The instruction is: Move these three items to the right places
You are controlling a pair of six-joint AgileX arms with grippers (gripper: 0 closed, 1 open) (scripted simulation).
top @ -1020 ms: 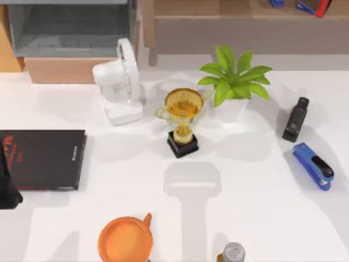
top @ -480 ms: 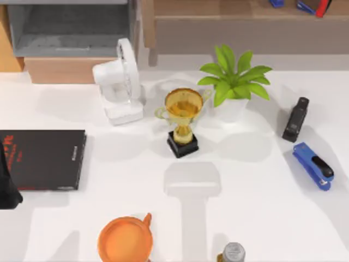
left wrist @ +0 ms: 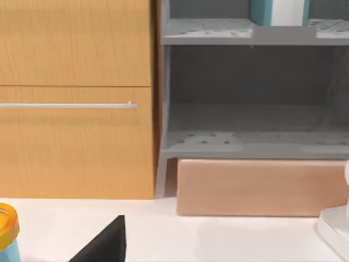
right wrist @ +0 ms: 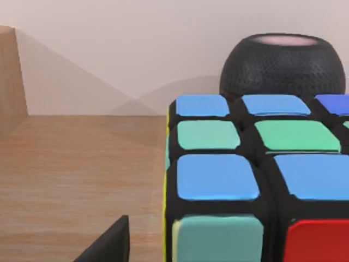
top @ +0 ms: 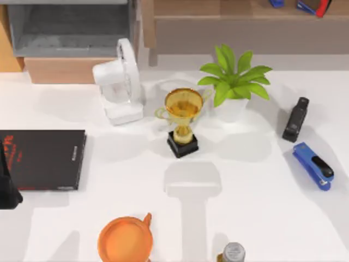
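1. In the top view the white surface (top: 256, 180) has wide open room in its middle and toward its right, between the trophy (top: 182, 121) and the blue stapler (top: 313, 165).
2. A thin black book (top: 43, 159) lies flat at the left edge, and a dark part of our left arm (top: 7, 185) sits just at that edge.
3. An orange cup (top: 125, 239) and a small bottle (top: 233, 253) stand at the near edge.
4. A fan (top: 121, 82), a plant (top: 234, 76) and a black bottle (top: 295, 119) stand along the far side.
5. In the right wrist view the puzzle cube (right wrist: 256, 180) rests on a wooden shelf (right wrist: 71, 180), square to the camera, with a dark round speaker (right wrist: 282, 68) just behind it.
6. In the left wrist view the teal book (left wrist: 279, 11) stands upright on the upper level of a grey shelf (left wrist: 245, 33), its long axis vertical.
7. We cannot tell the state of the fingers on either arm.
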